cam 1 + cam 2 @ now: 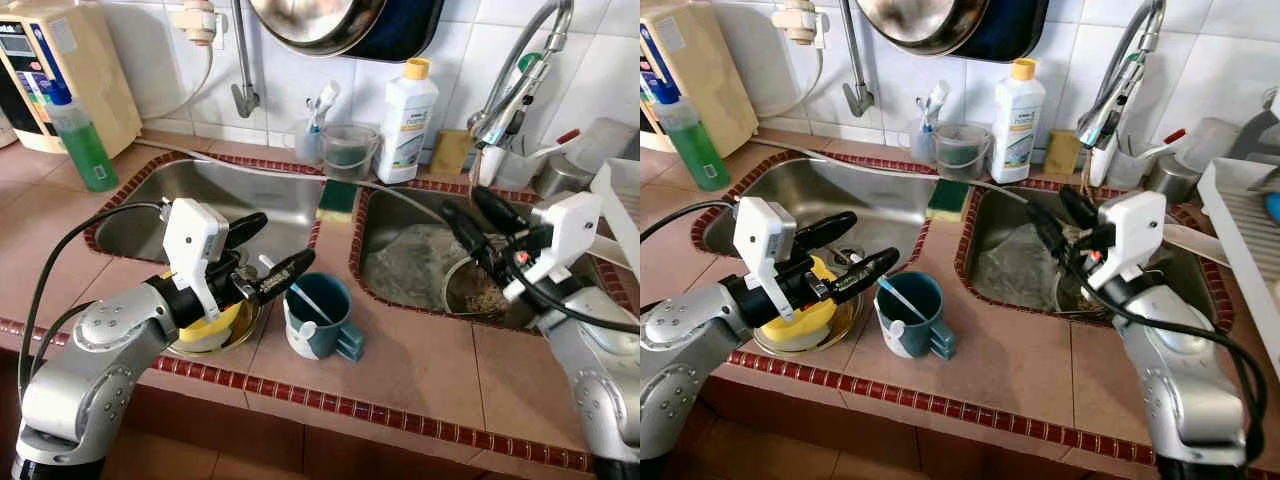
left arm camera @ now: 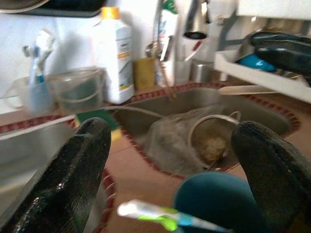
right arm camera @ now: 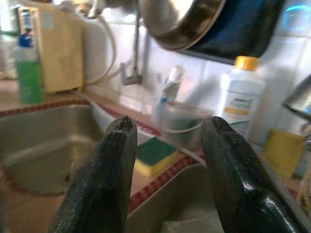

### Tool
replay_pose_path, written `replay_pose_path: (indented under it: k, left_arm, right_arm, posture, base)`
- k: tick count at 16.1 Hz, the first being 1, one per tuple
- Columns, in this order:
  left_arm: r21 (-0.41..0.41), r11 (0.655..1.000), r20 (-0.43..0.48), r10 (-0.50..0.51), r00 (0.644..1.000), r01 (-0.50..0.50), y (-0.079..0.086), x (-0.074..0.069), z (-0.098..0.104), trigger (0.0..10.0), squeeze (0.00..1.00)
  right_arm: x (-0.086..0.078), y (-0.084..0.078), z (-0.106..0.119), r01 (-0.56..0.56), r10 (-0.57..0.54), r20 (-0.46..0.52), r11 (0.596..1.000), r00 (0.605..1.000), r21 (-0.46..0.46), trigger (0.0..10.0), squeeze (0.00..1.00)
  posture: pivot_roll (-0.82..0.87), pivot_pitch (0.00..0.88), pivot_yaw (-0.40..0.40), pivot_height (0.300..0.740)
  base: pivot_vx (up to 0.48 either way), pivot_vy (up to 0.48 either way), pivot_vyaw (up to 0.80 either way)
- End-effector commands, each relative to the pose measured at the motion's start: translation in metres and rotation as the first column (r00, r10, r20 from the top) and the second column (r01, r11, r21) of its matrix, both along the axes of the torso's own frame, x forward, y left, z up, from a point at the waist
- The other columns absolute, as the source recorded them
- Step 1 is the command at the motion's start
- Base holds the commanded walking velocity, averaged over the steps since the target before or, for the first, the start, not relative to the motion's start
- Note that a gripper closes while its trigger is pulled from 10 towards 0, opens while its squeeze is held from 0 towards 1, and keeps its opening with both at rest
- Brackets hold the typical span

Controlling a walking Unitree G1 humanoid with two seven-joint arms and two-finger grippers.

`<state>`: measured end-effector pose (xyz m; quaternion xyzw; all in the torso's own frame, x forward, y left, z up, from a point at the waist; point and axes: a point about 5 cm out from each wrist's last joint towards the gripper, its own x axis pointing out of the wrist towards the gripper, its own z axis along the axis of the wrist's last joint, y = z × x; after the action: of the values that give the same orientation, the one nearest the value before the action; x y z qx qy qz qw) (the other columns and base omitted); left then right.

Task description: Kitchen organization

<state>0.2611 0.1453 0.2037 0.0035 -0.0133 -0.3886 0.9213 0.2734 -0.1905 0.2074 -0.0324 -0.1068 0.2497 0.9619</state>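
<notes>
A teal mug point(image 1: 318, 315) stands on the tiled counter between the two sinks, with a toothbrush point(image 1: 297, 293) leaning inside it. Just left of the mug, my left gripper point(image 1: 272, 252) is open with nothing between its black fingers. Under that arm lies a yellow object in a glass bowl point(image 1: 215, 330). My right gripper point(image 1: 476, 222) is open above the right sink point(image 1: 420, 262), also empty. In the left wrist view the mug point(image 2: 218, 204) and toothbrush point(image 2: 165, 218) sit low between the fingers point(image 2: 73, 170).
A metal strainer with scraps point(image 1: 478, 290) sits in the right sink. At the back stand a white bottle point(image 1: 406, 120), a clear cup point(image 1: 348, 150), a sponge point(image 1: 338, 196) and a green soap bottle point(image 1: 78, 135). A dish rack point(image 1: 1245, 235) is at far right.
</notes>
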Motion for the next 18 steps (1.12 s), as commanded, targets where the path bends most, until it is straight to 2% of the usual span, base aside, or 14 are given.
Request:
replay_pose_path:
  k: [1,2,4,8,9,13,16,18]
  left_arm:
    - [0.029,0.999,-0.028,0.031,0.999,-0.03,0.002,0.001,-0.006,10.0,0.0]
    - [0.039,0.996,-0.064,0.083,0.994,-0.08,0.007,0.004,-0.011,10.0,0.0]
    - [0.009,0.991,-0.129,0.132,0.983,-0.132,0.008,0.007,-0.016,10.0,0.0]
    - [-0.104,0.986,-0.216,0.103,0.971,-0.128,0.005,0.003,-0.016,10.0,0.0]
    - [-0.17,0.98,-0.255,0.056,0.965,-0.102,0.003,0.0,-0.014,10.0,0.0]
    - [-0.154,0.988,-0.287,-0.02,0.958,-0.025,-0.004,-0.008,-0.016,10.0,0.0]
    - [-0.102,0.994,-0.289,0.009,0.957,-0.04,-0.008,-0.006,-0.023,10.0,0.0]
    - [-0.107,0.991,-0.307,0.046,0.951,-0.083,-0.007,-0.001,-0.028,10.0,0.0]
  right_arm:
    - [-0.004,0.007,0.002,-0.058,0.058,-0.001,0.998,0.998,-0.034,10.0,0.0]
    - [-0.008,0.011,0.0,-0.11,0.109,-0.028,0.993,0.994,-0.04,10.0,0.0]
    - [-0.012,0.016,-0.003,-0.177,0.173,-0.059,0.982,0.983,-0.07,10.0,0.0]
    - [-0.016,0.02,-0.009,-0.234,0.224,-0.102,0.968,0.969,-0.095,10.0,0.0]
    - [-0.016,0.021,-0.01,-0.247,0.235,-0.117,0.964,0.965,-0.101,10.0,0.0]
    - [-0.019,0.022,-0.011,-0.289,0.273,-0.137,0.95,0.952,-0.12,10.0,0.0]
    - [-0.019,0.023,-0.009,-0.31,0.293,-0.137,0.942,0.946,-0.127,10.0,0.0]
    - [-0.018,0.026,-0.008,-0.316,0.299,-0.133,0.941,0.945,-0.125,10.0,0.0]
  posture:
    - [-0.04,0.014,-0.012,0.74]
    - [-0.04,0.013,-0.015,0.74]
    - [-0.04,0.011,-0.019,0.74]
    - [-0.03,0.01,-0.029,0.74]
    - [-0.03,0.01,-0.031,0.74]
    - [-0.03,0.005,-0.029,0.74]
    - [-0.04,0.0,-0.024,0.74]
    - [-0.04,0.0,-0.022,0.74]
  base:
    - [0.0,0.0,0.0]
    - [0.0,0.0,0.0]
    - [0.0,0.0,0.0]
    - [0.0,0.0,0.0]
    - [0.0,0.0,0.0]
    - [0.0,0.0,0.0]
    - [0.0,0.0,0.0]
    - [0.0,0.0,0.0]
